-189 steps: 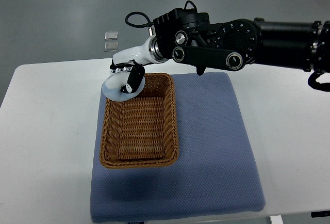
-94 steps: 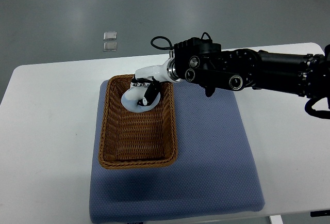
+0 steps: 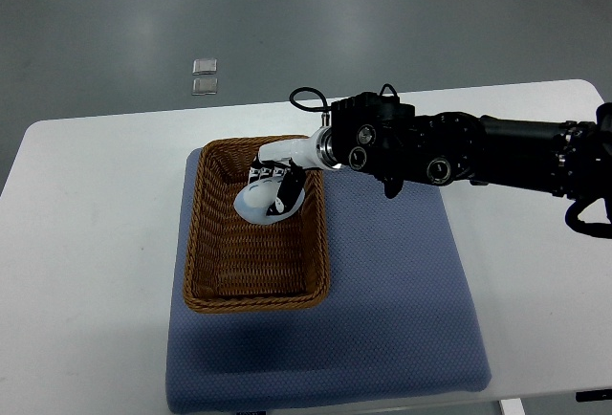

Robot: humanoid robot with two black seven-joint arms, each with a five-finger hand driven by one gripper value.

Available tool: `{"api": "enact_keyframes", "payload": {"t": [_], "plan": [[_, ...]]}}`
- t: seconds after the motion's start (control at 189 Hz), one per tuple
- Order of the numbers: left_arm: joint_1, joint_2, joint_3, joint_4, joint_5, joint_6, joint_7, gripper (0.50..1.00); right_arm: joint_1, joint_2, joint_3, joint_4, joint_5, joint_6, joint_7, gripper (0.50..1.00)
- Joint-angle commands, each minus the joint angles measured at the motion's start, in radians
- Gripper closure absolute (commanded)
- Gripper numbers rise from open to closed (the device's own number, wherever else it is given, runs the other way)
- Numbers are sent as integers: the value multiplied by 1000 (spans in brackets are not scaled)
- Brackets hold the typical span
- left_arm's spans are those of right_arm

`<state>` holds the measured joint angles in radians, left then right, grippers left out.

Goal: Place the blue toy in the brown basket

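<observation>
Top view: The right hand (image 3: 274, 190) reaches in from the right edge of the picture on a black arm (image 3: 459, 152). It is positioned over the far half of the brown basket (image 3: 206, 243), toward the basket's right wall. The fingers (image 3: 287, 188) are curled around a pale blue toy (image 3: 256, 207), grasping it. The toy sits inside the basket's outline, at the hand's lower side; whether it touches the woven floor cannot be determined. The basket stands on the left portion of a blue mat (image 3: 402, 291), its long side parallel to the mat's left edge. The mat lies at the centre of the white bench (image 3: 86, 243), reaching its near edge. Two small square plates (image 3: 204, 76) lie on the grey floor beyond the bench's far edge
</observation>
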<state>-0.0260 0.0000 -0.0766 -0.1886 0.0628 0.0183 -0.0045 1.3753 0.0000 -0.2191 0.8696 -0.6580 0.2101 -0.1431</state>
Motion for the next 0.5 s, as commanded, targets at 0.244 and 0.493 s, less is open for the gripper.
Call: {"api": "enact_keyframes", "payload": {"t": [0.244,0.493], "plan": [[1,0,0,1,-1,0,0,500,-2,0,1,-1,0,2,7,677],[0,0,0,5,-1,0,0,500,16,0,46,-8,2,6,22,652]]}}
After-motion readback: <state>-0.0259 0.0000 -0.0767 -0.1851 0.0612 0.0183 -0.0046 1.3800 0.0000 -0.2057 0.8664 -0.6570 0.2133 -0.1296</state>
